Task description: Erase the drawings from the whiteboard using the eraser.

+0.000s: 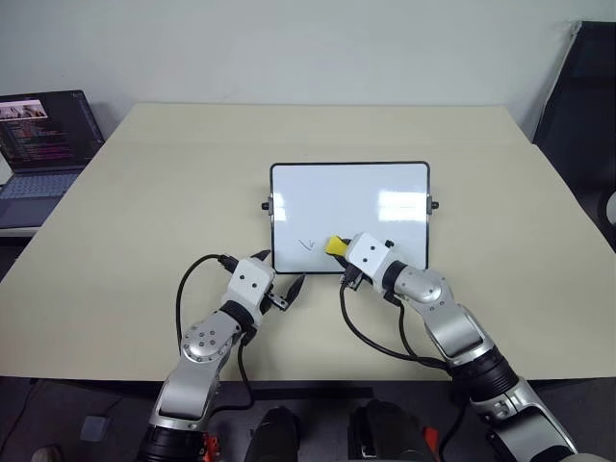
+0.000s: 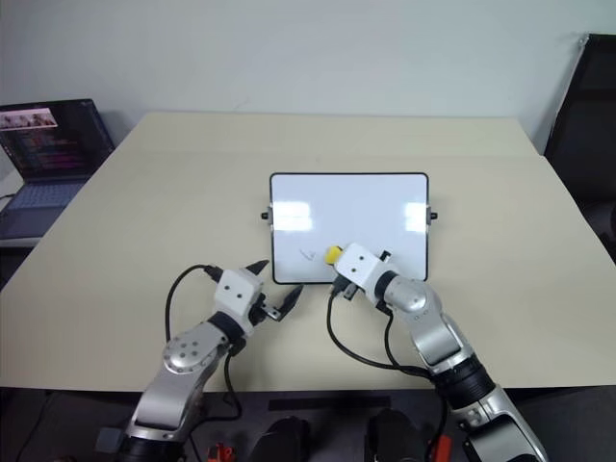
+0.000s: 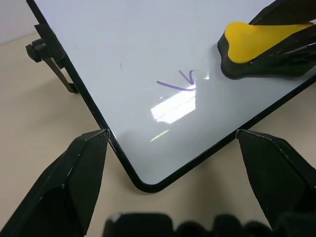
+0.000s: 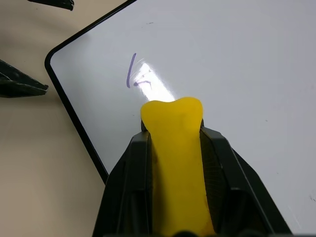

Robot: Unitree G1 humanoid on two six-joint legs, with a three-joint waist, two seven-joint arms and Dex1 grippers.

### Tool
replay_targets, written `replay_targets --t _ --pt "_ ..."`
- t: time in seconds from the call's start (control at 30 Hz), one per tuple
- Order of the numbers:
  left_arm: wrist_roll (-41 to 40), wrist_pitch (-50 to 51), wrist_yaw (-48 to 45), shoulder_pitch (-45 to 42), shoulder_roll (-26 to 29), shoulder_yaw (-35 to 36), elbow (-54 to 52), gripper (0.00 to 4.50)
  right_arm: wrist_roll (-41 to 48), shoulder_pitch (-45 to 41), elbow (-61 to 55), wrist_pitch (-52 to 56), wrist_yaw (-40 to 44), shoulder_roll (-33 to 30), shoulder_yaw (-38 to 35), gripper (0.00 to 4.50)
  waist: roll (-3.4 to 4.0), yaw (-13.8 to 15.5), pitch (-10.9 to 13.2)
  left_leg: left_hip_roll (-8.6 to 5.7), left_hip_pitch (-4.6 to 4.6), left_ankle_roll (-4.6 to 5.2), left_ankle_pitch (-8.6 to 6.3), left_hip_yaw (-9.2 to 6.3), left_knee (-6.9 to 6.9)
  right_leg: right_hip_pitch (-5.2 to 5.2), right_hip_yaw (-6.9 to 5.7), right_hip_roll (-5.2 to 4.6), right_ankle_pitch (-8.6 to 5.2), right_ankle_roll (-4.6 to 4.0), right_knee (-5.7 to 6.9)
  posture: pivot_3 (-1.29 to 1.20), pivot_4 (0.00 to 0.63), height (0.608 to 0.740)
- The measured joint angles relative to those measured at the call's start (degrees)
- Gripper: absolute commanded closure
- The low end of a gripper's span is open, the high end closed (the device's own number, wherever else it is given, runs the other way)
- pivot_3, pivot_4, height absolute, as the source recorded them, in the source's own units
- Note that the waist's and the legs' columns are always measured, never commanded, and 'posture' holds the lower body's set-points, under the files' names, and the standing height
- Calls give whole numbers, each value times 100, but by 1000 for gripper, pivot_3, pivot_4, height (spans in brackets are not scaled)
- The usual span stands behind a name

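The right gripper [image 4: 173, 148] clenches the eraser [image 4: 176, 148] on the whiteboard [image 1: 385, 183], just beside one remaining drawing [image 3: 178, 84]; next wipe across it. The left gripper [image 3: 173, 143] jaws stand released around the corner.

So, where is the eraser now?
The eraser is in the right hand, on the whiteboard's near edge, just right of the remaining drawing.

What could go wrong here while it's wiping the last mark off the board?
The eraser, clamped in the right gripper, sits just beside the remaining mark; a stroke along the wrong line could miss it. The left gripper is open around the whiteboard corner rather than clamped, so the board may slide under pressure.
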Motion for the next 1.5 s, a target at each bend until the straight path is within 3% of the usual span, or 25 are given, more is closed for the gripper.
replay_targets --t 0.37,0.87,1.2,1.5 --pt "-3 -25 -5 -83 12 82 67 0 159 -234 64 -10 -309 703 -133 3482 2 -45 1 6 -11 -1 -1 3 -13 -10 3 1 -1 -1 -18 0 150 740" --pt "-27 -47 4 -79 259 453 182 0 -9 -755 1323 -899 -307 1133 338 3482 3 -43 2 8 -11 -1 -1 2 -14 -10 1 1 0 -2 -21 0 150 740" --pt "-27 -157 6 -77 368 633 243 0 -368 -1289 2202 -1295 -467 1187 429 3482 3 -44 2 10 -3 -1 -1 2 -10 -9 3 -5 0 -3 -4 0 150 740" --pt "-27 -186 -59 -245 391 643 486 0 -384 -787 1430 -1164 -282 557 402 3482 -1 21 0 1 -2 0 0 2 -6 -3 1 -7 0 -2 -4 0 150 740"
